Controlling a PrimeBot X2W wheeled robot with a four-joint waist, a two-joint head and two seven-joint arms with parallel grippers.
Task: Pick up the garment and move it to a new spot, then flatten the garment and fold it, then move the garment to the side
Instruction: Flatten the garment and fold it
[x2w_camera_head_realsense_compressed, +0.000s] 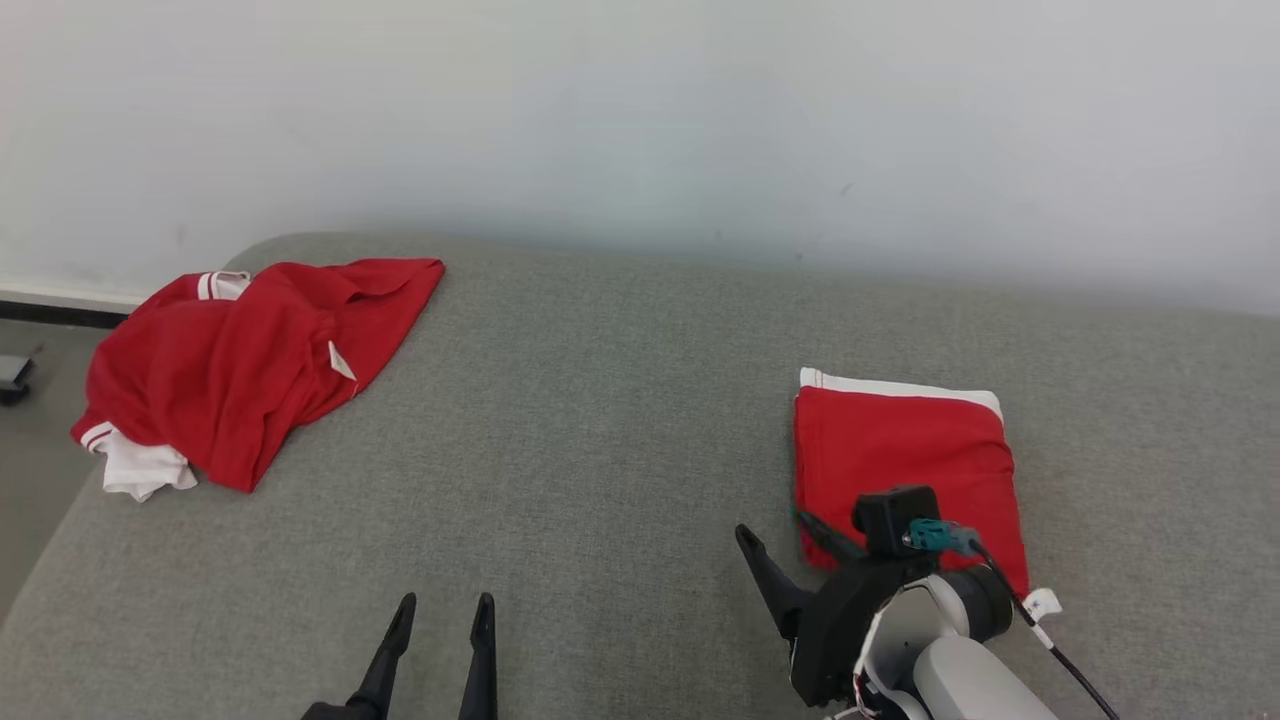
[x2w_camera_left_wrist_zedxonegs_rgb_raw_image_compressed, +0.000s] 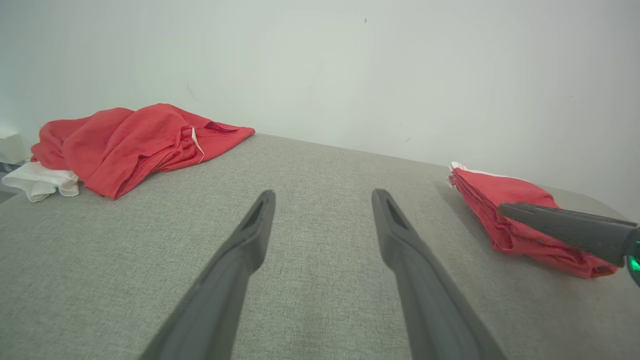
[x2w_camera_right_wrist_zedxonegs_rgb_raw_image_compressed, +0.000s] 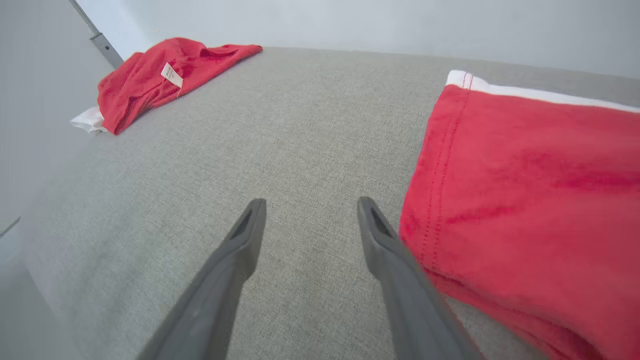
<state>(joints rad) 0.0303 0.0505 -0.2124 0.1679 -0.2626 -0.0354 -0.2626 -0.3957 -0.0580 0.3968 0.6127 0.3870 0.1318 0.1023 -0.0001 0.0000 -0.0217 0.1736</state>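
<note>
Folded garment (x2w_camera_head_realsense_compressed: 905, 450) lies set aside at right; right fingers (x2w_camera_right_wrist_zedxonegs_rgb_raw_image_compressed: 245, 240) beside it and left fingers (x2w_camera_left_wrist_zedxonegs_rgb_raw_image_compressed: 250, 235) gape, empty.

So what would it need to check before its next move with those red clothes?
1. Right claw open, holding nothing: ok.
2. Its fingers clear of the folded garment: cannot tell, one lies right at the hem.
3. Folded garment flat on the grey cushion: ok.
4. Left claw open and empty: ok.
5. Crumpled garment wholly on the cushion: cannot tell, it sits at the edge.
</note>
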